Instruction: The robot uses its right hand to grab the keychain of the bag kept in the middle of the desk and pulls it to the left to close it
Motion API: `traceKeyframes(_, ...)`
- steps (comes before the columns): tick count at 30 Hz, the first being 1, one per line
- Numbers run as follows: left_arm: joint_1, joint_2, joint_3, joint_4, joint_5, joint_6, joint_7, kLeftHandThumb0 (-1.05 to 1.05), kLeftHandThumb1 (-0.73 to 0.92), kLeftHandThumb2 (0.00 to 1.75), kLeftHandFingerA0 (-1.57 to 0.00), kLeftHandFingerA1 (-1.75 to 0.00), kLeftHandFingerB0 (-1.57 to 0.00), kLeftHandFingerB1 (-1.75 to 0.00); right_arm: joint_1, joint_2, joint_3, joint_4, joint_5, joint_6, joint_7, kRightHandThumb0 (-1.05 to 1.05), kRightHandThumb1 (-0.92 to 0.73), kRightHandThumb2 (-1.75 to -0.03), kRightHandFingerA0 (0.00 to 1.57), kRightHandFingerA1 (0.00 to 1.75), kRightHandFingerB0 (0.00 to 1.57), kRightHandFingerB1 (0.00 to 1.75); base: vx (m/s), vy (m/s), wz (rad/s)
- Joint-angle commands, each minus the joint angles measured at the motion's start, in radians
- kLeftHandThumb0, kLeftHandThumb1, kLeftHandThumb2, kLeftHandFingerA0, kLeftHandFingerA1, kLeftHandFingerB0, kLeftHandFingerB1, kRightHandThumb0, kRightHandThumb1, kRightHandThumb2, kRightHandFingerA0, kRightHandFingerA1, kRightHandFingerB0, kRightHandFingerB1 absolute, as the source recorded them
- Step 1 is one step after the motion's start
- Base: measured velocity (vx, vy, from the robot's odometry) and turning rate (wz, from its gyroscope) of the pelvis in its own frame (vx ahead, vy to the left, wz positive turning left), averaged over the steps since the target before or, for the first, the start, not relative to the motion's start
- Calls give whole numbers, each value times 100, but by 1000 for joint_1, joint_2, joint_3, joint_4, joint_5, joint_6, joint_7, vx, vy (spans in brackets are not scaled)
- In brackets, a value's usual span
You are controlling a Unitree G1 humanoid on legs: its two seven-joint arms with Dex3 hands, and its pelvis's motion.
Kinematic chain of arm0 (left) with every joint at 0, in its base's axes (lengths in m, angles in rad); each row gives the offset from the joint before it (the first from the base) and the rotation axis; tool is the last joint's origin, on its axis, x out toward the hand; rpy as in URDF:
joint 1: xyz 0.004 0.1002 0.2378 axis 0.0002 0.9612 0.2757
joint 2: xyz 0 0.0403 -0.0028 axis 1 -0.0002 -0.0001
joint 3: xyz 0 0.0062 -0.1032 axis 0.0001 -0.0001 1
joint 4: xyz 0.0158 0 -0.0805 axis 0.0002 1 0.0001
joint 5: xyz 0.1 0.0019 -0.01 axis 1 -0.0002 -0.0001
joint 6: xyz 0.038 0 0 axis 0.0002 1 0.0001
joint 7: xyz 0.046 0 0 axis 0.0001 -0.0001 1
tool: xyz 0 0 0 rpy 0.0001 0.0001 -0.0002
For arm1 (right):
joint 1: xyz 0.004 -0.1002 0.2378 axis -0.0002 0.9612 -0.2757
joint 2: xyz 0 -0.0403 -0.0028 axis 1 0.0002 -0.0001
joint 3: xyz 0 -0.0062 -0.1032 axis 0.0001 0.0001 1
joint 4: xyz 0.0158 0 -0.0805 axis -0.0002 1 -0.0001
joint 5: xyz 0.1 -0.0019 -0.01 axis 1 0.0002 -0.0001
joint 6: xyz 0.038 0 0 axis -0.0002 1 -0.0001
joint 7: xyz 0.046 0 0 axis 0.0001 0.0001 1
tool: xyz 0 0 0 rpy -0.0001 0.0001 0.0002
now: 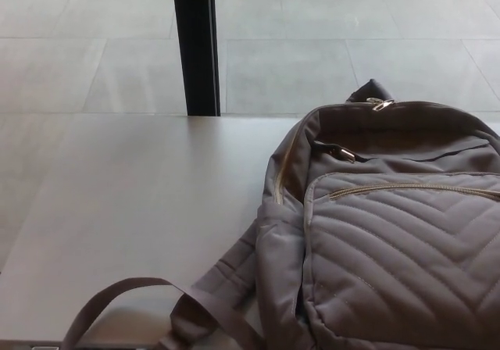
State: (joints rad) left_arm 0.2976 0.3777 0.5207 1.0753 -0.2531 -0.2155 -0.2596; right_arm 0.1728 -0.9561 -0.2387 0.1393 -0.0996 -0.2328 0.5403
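A grey quilted backpack (391, 241) lies on the pale desk (141, 209), filling the right half of the head view. A dark zipper opening runs across its upper part, with a small metal zipper pull (344, 154) at the opening's left end. A second metal pull (380, 103) sits at the bag's top edge near the carry loop. A closed gold zipper (406, 187) arcs over the front pocket. Neither of my hands shows in the frame.
A grey shoulder strap (133, 299) loops over the desk's front edge at the lower left. A black vertical post (196, 45) stands behind the desk, in front of a tiled floor (312, 45).
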Motion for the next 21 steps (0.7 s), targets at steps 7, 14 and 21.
traceKeyframes(7,0,14,-15,4,5,-25,3,-43,59,58,-71,-53,-69,-48,-22,31,75,-43,-73,31,-10,-61,-52,-81,53,61,6,38,0,0,0)
traceKeyframes(14,-2,19,-26,-3,3,-22,11,-45,59,58,-71,-52,-72,-49,2,43,98,-99,-84,56,-7,-52,-65,-60,73,69,15,28,0,0,0)
traceKeyframes(21,-15,28,-46,23,17,-30,26,-49,59,59,-73,-51,-70,-47,17,92,72,-90,-59,17,-43,-22,-87,-72,84,163,65,42,0,0,0)
